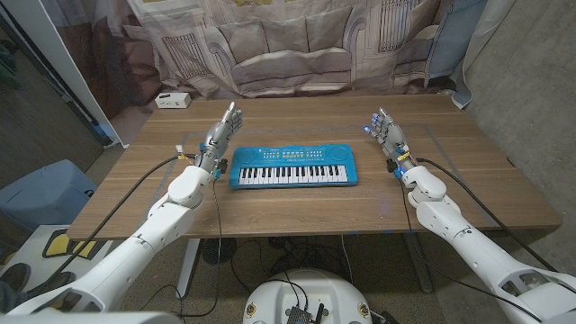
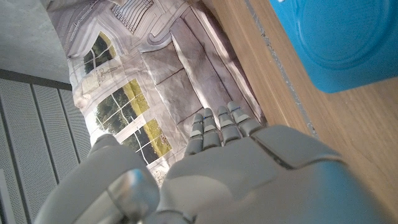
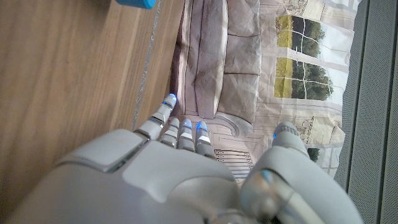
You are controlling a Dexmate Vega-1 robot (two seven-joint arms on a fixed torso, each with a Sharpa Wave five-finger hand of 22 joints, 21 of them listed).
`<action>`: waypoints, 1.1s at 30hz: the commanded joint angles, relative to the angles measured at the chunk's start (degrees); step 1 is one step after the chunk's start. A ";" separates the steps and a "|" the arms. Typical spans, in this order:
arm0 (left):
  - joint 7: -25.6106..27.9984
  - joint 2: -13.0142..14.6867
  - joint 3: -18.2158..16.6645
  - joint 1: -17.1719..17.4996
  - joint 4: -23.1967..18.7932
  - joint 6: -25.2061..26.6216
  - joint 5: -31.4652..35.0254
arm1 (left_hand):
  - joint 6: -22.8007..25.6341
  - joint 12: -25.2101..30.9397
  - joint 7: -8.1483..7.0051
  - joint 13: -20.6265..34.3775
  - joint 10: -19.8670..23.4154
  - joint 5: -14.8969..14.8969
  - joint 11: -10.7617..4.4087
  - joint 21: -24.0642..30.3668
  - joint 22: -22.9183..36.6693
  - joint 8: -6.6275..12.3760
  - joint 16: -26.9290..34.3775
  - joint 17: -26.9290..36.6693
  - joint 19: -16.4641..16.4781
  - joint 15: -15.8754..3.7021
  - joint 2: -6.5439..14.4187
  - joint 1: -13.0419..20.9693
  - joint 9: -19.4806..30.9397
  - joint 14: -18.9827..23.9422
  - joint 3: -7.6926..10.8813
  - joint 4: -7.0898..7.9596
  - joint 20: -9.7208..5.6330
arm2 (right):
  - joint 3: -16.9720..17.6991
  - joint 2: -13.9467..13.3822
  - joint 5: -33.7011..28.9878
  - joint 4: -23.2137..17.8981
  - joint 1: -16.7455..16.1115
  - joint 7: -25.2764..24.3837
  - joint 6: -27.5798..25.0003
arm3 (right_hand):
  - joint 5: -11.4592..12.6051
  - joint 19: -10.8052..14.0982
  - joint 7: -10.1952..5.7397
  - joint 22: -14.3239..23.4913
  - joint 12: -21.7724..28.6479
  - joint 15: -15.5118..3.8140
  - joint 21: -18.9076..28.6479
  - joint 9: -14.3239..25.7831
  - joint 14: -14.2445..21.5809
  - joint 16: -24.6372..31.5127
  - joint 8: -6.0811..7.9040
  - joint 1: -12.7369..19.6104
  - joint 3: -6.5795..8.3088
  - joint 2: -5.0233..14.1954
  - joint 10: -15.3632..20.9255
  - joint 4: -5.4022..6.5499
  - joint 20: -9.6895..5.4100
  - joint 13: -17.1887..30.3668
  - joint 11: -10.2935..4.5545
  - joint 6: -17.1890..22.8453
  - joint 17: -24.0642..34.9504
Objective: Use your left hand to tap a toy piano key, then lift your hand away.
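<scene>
Both hands stand open-fingered and empty, left hand (image 1: 220, 130) just beside the toy piano (image 1: 292, 166).

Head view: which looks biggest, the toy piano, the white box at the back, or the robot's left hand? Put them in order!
1. Toy piano, clearly biggest.
2. Left hand.
3. White box, smallest, though it sits farther from the camera, so it may look smaller than it really is.

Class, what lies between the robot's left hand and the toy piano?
Only bare wooden table separates the left hand from the toy piano, seen in the head view.
</scene>
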 commanded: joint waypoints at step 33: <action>4.90 0.96 -0.10 5.97 -7.38 -10.37 13.87 | 10.74 2.16 0.18 -0.04 10.24 -0.16 -0.62 0.00 0.11 1.72 1.11 0.24 8.87 -0.99 -1.12 0.57 0.43 9.99 -1.81 -0.70 0.96 | 2.81 -2.49 1.40 -3.24 -3.97 1.76 4.22 | 0.39 1.95 0.29 0.31 0.44 0.23 -1.78 0.13 2.26 0.33 0.74 -0.65 -0.83 0.10 3.96 -0.36 0.42 0.23 0.97 4.47 -1.05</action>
